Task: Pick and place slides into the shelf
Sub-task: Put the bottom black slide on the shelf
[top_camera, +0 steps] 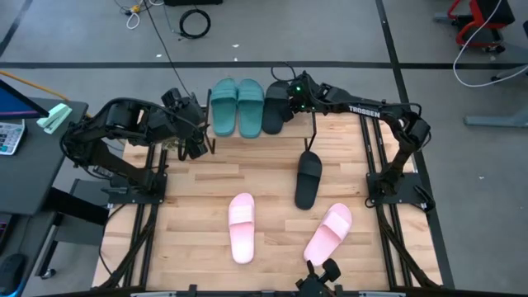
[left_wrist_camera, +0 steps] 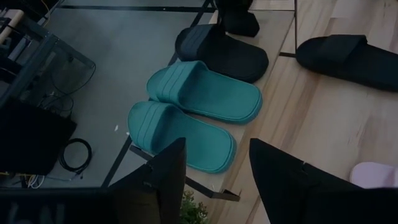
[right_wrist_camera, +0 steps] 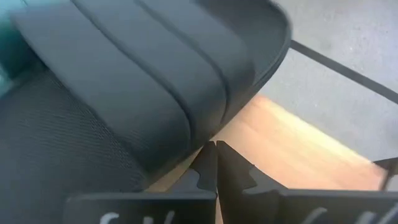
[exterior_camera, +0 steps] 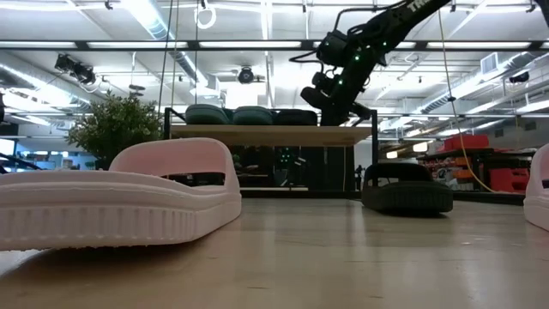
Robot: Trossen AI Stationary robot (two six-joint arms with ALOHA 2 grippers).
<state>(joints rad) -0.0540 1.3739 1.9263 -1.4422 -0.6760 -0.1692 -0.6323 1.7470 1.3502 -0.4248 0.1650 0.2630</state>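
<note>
The shelf [top_camera: 247, 136] stands at the table's far edge. On its top board lie two teal slides [top_camera: 223, 106] [top_camera: 250, 106] and a black slide [top_camera: 273, 114], soles down, side by side. My right gripper [right_wrist_camera: 214, 152] is shut, slanting down at that black slide's right side, beside its strap [right_wrist_camera: 143, 68]. My left gripper [left_wrist_camera: 214, 180] hangs open above the table's far left, holding nothing. Another black slide [top_camera: 308, 178] and two pink slides [top_camera: 241, 228] [top_camera: 329, 233] lie flat on the table. My right gripper's shut fingertips [right_wrist_camera: 210, 149] stand right at the side edge of the black slide's sole [right_wrist_camera: 186, 155], below the strap, coming slanting down from the table's right. I cannot tell whether they touch it. The slide lies flat on the shelf's top board.
In the low view a pink slide [exterior_camera: 120, 202] fills the near left and the shelf's top board [exterior_camera: 266, 132] shows beyond it. Bare wood lies between the shelf and the pink slides, left of the black slide on the table. Black frame rails [top_camera: 375, 165] run along both table sides.
</note>
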